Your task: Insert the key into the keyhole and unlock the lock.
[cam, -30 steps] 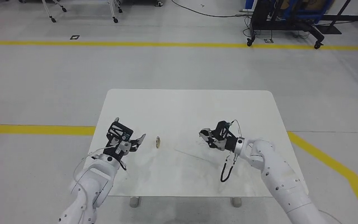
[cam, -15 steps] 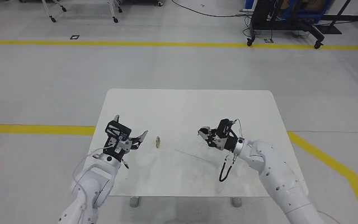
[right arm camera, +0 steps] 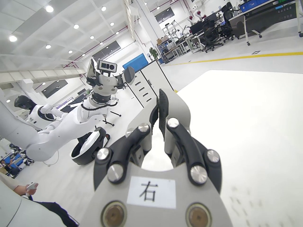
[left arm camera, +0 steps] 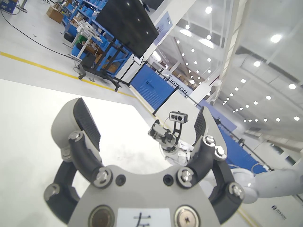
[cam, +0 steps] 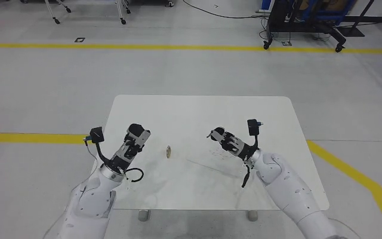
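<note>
The left gripper (left arm camera: 142,113) has swung from pointing down at the table (cam: 197,110) to tilting up and away from it, jaws spread wide with nothing between them; the small brass-coloured lock (cam: 169,152) lies where it lay, on the table between the two arms and nearer the left one, untouched; the right gripper (cam: 213,132) has likewise turned up off the surface, its pads (right arm camera: 163,109) pressed flat together, and I cannot make out a key in them or on the table; by this showing insertion has not begun, and both arms would have to come back down; a white sticker (left arm camera: 143,217) on the left gripper's base and a matching sticker (right arm camera: 151,191) on the right's each carry one printed character, left unread.
</note>
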### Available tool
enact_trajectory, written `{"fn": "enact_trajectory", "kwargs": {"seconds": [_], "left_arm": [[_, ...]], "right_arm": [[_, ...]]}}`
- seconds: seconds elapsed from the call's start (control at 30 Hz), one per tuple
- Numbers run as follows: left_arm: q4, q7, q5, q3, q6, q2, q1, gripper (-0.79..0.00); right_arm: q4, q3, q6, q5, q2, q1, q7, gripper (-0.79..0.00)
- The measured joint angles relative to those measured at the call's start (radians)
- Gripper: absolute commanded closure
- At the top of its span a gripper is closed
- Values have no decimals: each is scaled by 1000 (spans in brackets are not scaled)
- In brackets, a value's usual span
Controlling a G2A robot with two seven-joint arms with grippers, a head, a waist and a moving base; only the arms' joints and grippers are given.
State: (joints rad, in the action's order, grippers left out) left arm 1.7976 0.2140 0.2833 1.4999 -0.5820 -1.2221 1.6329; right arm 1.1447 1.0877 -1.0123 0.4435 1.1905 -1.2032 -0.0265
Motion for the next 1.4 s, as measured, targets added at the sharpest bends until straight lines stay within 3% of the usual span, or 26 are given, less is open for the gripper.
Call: {"fn": "enact_trajectory", "kwargs": {"seconds": [0.23, 0.33, 0.5, 0.53, 0.6, 0.63, 0.67, 0.77, 0.97, 1.1, 1.4], "left_arm": [[10, 51, 33, -44, -9, 0, -2, -785], [-18, 172, -124, -116, -35, 0, -17, -785], [-51, 359, -400, -182, -76, 4, -69, -785], [-57, 379, -422, -192, -84, 4, -77, -748], [-73, 416, -441, -215, -90, 4, -97, -557], [-80, 426, -436, -221, -89, 4, -105, -425], [-89, 433, -413, -228, -86, 5, -116, -366], [-101, 418, -353, -241, -81, 4, -129, -323], [-105, 367, -257, -239, -65, 6, -134, -329], [-98, 339, -181, -246, -39, 7, -131, -268], [-93, 262, -104, -269, 22, 5, -131, -160]], "right_arm": [[6, -6, 0, -9, 2, -7, 5, 0], [26, -56, 0, -143, 13, -34, -8, 0], [34, -146, 0, -498, 23, -10, -161, 0], [41, -160, 0, -561, 25, -6, -196, 0], [48, -180, 0, -701, 28, 2, -279, 0], [49, -185, 0, -761, 30, 3, -314, 0], [50, -189, 0, -840, 33, 5, -360, 0], [18, -184, 0, -978, 40, 17, -487, 0], [-49, -185, 0, -1123, 59, 37, -674, 0], [-64, -211, 6, -1237, 74, 44, -786, 0], [-115, -274, 27, -1240, 92, 88, -808, 0]]}}
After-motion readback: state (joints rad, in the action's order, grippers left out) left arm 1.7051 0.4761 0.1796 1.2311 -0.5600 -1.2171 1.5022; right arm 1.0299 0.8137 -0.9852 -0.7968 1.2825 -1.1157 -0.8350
